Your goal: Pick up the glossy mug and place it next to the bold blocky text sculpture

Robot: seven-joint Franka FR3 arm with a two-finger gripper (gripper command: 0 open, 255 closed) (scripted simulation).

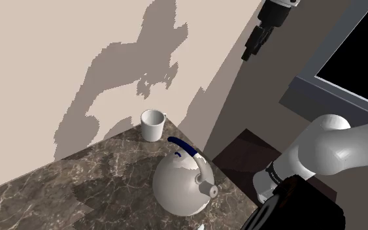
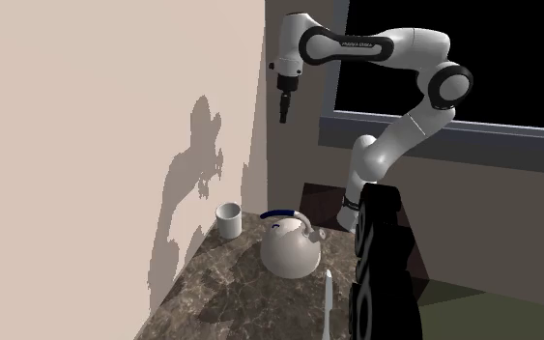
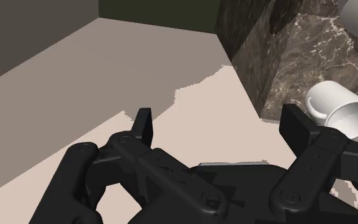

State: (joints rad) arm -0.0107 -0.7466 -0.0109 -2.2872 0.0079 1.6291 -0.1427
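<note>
Claw [image 1: 248,56] is hanging way up in the air, fingers spread wide apart, nothing in them. The mug [image 1: 153,124] is white and sits upright on the marble counter [image 1: 78,189], right by the beige wall. In the shoulder view it's at about 11 o'clock from the white kettle [image 1: 179,183], a bit apart from it. The claw is up at its 1 o'clock.
</note>
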